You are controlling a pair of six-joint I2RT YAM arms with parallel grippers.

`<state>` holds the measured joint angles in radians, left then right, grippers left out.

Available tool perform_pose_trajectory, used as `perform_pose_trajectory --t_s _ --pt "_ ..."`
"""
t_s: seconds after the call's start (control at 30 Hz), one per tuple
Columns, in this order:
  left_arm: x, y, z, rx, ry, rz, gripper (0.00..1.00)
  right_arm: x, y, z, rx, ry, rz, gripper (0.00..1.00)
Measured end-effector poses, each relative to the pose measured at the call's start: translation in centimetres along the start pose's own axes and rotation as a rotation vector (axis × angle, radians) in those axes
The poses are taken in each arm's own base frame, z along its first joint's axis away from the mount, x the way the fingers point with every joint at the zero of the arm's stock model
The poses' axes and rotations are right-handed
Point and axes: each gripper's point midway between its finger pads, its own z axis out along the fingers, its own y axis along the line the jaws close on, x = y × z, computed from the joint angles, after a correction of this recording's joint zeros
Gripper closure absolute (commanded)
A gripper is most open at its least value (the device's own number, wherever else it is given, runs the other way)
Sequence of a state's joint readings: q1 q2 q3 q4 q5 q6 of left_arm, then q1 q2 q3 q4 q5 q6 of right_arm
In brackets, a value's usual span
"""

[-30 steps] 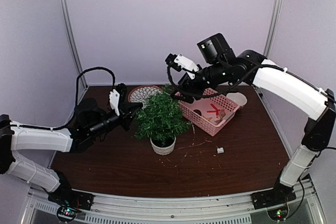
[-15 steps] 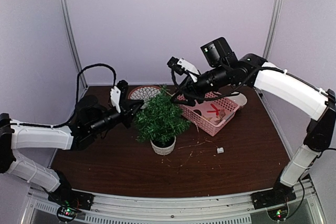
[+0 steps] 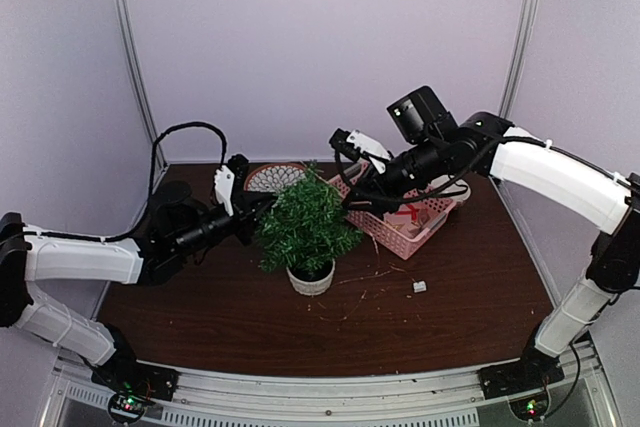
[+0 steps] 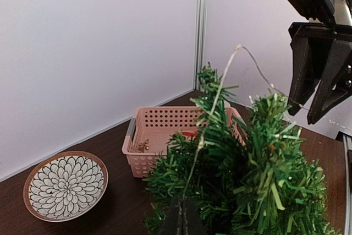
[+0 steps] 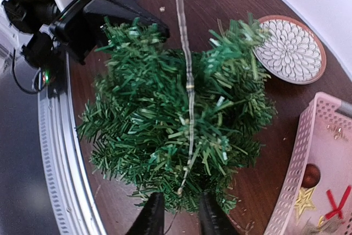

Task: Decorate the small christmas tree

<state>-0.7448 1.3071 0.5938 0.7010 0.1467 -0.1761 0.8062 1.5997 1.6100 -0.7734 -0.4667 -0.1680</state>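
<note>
Overhead, the table (image 3: 200,317) carries the small christmas tree (image 3: 308,227) between both arms. The wrist views reveal a thin wire (image 5: 190,89) draped over it. The left gripper (image 4: 181,206), high against the branches, pinches that wire. The right gripper (image 5: 180,197) hangs beside the treetop, jaws narrowly parted.

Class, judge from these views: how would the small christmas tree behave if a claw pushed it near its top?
Likely to tip: the bushy small christmas tree spreads wider than its small whitish pot. Its needles would probably bend first, being thin. It might also slide on the smooth table.
</note>
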Motion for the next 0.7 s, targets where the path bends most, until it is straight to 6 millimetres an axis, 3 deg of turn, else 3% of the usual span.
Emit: perform_pose_trajectory --t_s 0.1,0.33,0.53,0.7 --pt "-0.1 0.0 0.1 0.002 -0.001 0.0 1.0 0.3 -0.3 0.0 0.015 0.01 0.023 1.0" --pt "0.0 -0.1 0.1 0.006 0.001 0.0 1.0 0.8 -1.3 -0.4 0.055 0.008 0.05 1.0" --pt "0.1 -0.1 0.4 0.007 0.018 -0.002 1.0 1.7 -4.7 -1.5 0.139 -0.014 0.155 1.0" --pt "0.7 0.0 0.4 0.006 0.041 -0.005 1.0 2.7 -5.7 -0.5 0.161 0.013 0.203 1.0"
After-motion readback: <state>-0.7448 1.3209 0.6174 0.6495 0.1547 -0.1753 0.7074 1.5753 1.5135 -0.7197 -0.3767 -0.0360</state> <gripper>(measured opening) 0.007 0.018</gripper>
